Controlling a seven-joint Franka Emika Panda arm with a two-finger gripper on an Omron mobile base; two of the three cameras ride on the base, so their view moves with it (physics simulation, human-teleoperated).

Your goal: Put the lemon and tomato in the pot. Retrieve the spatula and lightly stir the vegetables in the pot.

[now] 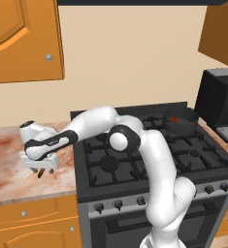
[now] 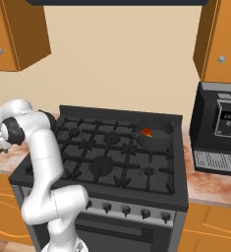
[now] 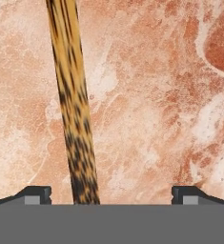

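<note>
My gripper point(image 1: 43, 170) hangs low over the marble counter point(image 1: 8, 164) left of the stove, fingers pointing down. In the hand view the gripper point(image 3: 111, 195) is open, and the spatula point(image 3: 70, 100), a mottled light-brown wooden handle, lies on the counter between the fingertips point(image 3: 37, 194), nearer the left one. Nothing is gripped. The dark pot point(image 1: 181, 121) stands on the back right burner, far from my hand. Inside the pot point(image 2: 155, 135) the red tomato point(image 2: 148, 132) shows, with a yellow-orange bit next to it that may be the lemon; the pot wall hides most of both.
The black stove point(image 1: 149, 160) lies between my hand and the pot. A black coffee machine point(image 2: 220, 128) stands on the counter right of the stove. Wooden wall cabinets point(image 1: 18, 38) hang above the counter. My white arm point(image 1: 135, 140) reaches across the stove's left burners.
</note>
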